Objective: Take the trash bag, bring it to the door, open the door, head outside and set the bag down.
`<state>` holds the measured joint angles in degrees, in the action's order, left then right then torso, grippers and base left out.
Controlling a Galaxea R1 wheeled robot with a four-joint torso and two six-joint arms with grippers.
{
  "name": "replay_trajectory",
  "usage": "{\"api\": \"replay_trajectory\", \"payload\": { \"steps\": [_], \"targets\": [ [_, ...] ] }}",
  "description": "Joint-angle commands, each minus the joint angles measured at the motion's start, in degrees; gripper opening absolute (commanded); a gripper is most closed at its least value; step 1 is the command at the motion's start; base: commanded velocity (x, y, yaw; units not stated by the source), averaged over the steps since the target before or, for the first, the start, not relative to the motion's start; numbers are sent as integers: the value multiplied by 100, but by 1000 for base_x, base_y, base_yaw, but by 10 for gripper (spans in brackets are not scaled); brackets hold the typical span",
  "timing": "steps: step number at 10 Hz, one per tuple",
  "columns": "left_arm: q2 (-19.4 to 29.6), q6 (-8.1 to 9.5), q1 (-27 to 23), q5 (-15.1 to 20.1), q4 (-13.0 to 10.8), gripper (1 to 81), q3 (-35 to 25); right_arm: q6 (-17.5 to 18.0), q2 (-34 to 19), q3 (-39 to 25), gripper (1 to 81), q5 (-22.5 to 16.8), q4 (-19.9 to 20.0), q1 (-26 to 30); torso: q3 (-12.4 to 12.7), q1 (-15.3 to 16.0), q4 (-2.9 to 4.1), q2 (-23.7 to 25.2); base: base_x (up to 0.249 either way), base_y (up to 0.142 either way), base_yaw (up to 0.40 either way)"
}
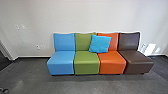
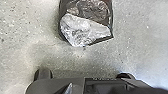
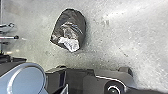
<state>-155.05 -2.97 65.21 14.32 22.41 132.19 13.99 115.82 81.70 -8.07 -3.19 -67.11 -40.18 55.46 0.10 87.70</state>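
Noted nearest the camera, in the left wrist view: dark plate [image 2: 58, 86] of the robot. Found near the plate, apart from it: trash bag [image 2: 86, 31], one, dark, crumpled, with pale silvery patch, on speckled grey floor [image 2: 140, 55]. Recorded the same bag in the right wrist view, near slim rods [image 3: 10, 37] of unclear identity. Could not tell the opening of the left gripper or of the right gripper, nor any hold by either.

Listed in the head view: four armless seats, side by side in a row, blue seat [image 1: 61, 62], green seat [image 1: 87, 62], orange seat [image 1: 112, 62], brown seat [image 1: 138, 62]. Entered with them: bright blue cushion [image 1: 100, 44], one, tilted against the green and orange backrests. Logged behind: pale wall [image 1: 82, 15] with dark baseboard [image 1: 32, 57].
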Motion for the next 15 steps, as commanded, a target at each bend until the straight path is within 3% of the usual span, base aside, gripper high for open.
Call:
{"api": "replay_trajectory", "payload": {
  "steps": [1,3,6,7,10,15],
  "targets": [
    [167,-10,-671,510,440,811,61,-2,-329,-208,811,-283,135,457,0,352,0,543,0,0,0],
    [167,-1,-882,887,808,811,236,-2,-355,-252,811,-283,135,465,0,618,0,973,0,0,0],
    [123,-1,-1128,1169,950,811,536,-2,-505,-419,811,-291,188,545,0,1004,0,1589,0,0,0],
    [123,-1,-1189,1239,958,811,536,-2,-548,-480,811,-283,188,562,-513,1126,0,1786,0,0,0],
    [141,7,-1339,1345,994,811,544,-2,-601,-507,811,-292,205,650,-777,1417,0,2252,0,0,0],
    [123,7,-1725,1713,1125,811,825,-2,-698,-797,811,-669,407,1177,-1725,2055,0,3260,0,0,0]
  ]
}}
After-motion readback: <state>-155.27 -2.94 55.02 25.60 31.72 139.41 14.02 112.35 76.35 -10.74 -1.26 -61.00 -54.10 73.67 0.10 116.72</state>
